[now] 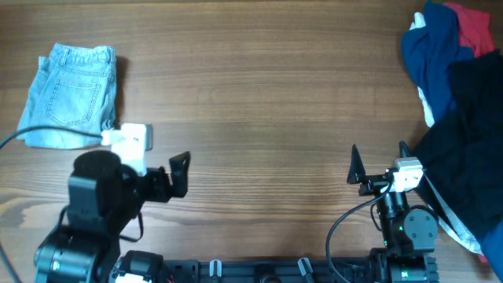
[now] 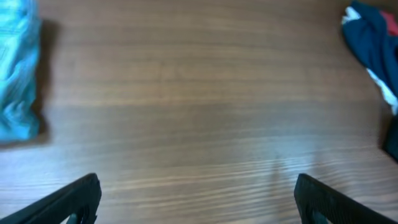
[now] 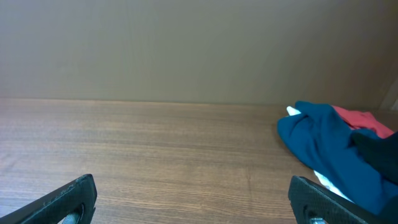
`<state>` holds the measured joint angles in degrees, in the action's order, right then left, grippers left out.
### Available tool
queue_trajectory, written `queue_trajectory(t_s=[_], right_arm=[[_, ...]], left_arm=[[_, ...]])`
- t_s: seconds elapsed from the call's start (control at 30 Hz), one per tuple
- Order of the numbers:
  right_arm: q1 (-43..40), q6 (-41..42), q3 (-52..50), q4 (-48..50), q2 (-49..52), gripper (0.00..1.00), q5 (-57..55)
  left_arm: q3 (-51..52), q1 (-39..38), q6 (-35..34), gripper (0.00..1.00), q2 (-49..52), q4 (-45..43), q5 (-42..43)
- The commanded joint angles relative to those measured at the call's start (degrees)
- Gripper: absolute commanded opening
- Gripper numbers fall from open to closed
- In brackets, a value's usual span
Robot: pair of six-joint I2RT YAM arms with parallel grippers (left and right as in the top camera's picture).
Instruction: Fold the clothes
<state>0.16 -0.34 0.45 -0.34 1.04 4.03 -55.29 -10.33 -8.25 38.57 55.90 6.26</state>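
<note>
The light blue denim shorts (image 1: 69, 94) lie folded at the far left of the table, a back pocket facing up. Their edge shows at the left of the left wrist view (image 2: 17, 68). My left gripper (image 1: 174, 174) is open and empty near the front left, apart from the shorts; its fingers frame bare wood in the left wrist view (image 2: 198, 196). My right gripper (image 1: 379, 163) is open and empty at the front right, its fingers also over bare wood in the right wrist view (image 3: 194, 199).
A pile of dark navy, red and white garments (image 1: 440, 47) sits at the far right, also in the right wrist view (image 3: 336, 146). A black garment (image 1: 471, 141) spreads along the right edge beside my right arm.
</note>
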Motion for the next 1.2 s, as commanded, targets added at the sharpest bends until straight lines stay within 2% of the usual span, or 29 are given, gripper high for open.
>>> queue_trajectory(t_s=[0.0,0.2,0.4,0.53,0.77,0.87,1.0,1.1,1.17], right_arm=[[-0.31,-1.03,-0.04,0.33,-0.83,1.00,0.11],[-0.31,-1.01,-0.04,0.33,-0.83,1.00,0.13],[-0.31,-1.01,-0.04,0.33,-0.83,1.00,0.11],[-0.31,-1.03,-0.04,0.33,-0.83,1.00,0.13],[-0.31,-1.01,-0.04,0.33,-0.83,1.00,0.11],[-0.31,-1.03,-0.04,0.33,-0.83,1.00,0.13],[-0.31,-1.03,-0.04,0.33,-0.83,1.00,0.13],[-0.31,-1.01,-0.04,0.33,-0.83,1.00,0.13],[-0.31,-1.01,-0.04,0.33,-0.83,1.00,0.13]], left_arm=[[3.19,5.86,-0.57,1.00,-6.16,0.52,-0.52],[13.38,12.72,-0.55,1.00,-16.94,-1.25,-0.81],[27.89,13.33,-0.55,1.00,-27.93,-11.28,-1.44],[39.54,13.33,-0.57,1.00,-34.16,-24.63,-1.40],[51.54,13.18,-0.50,1.00,-37.94,-46.23,-1.90],[54.10,13.18,3.78,1.00,-37.99,-53.88,-2.05],[54.97,13.00,9.64,1.00,-38.45,-55.67,-2.05],[54.97,12.81,9.25,1.00,-38.45,-51.49,-2.05],[54.97,12.02,9.05,1.00,-38.45,-51.80,-2.01]])
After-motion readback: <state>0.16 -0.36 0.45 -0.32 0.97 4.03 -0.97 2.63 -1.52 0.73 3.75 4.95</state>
